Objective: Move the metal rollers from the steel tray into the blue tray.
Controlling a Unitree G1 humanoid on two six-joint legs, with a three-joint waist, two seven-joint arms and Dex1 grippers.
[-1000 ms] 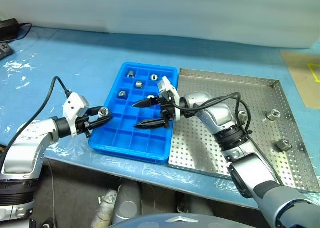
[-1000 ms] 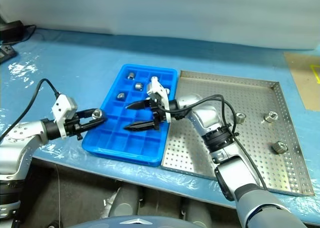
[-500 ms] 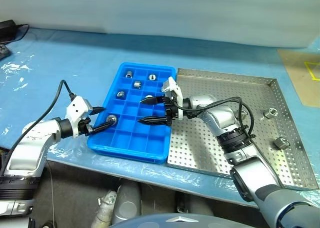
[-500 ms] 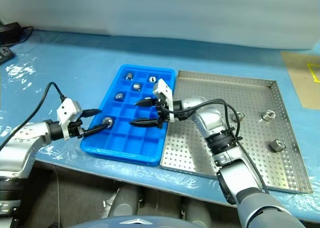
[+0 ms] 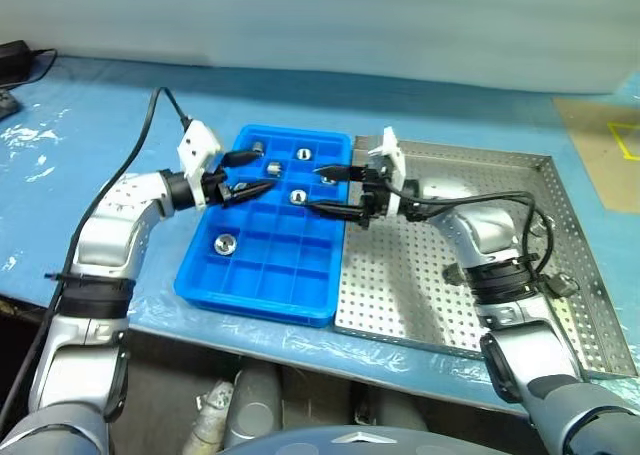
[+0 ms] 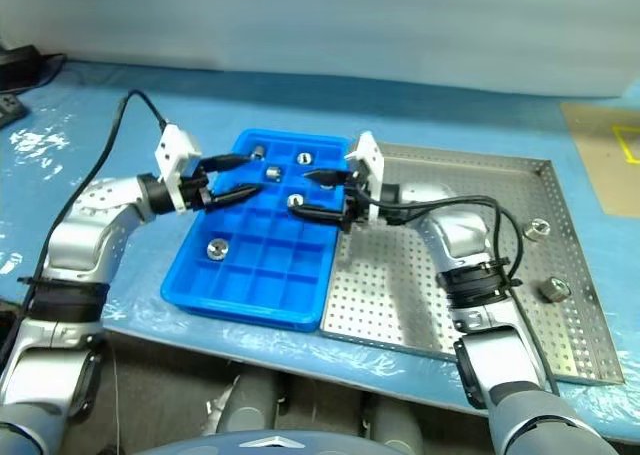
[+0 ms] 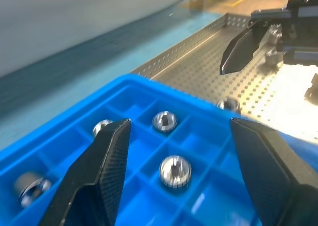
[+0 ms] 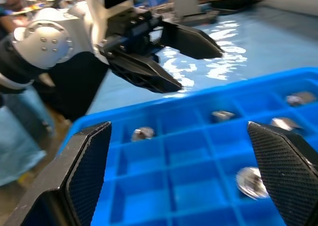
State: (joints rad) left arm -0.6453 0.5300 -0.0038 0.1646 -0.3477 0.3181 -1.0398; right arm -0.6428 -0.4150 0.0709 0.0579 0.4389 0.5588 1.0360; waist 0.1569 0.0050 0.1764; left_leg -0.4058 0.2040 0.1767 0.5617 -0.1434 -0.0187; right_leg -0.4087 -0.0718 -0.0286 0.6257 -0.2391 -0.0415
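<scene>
The blue tray lies left of the steel tray. Several metal rollers sit in its compartments: a cluster at the back, such as one roller, and a single roller at the front left. Two more rollers rest on the steel tray's right side. My left gripper hovers open and empty over the blue tray's back left. My right gripper is open and empty over the tray's back right edge, pointing left. In the left wrist view, rollers show between the open fingers.
Both trays sit on a blue table wrapped in plastic film. A black cable trails from the left wrist. A brown board lies at the far right. A black device sits at the far left back.
My left gripper opened and left its roller in the front-left compartment, then swung up and right over the tray's back. My right gripper shifted right toward the steel tray.
</scene>
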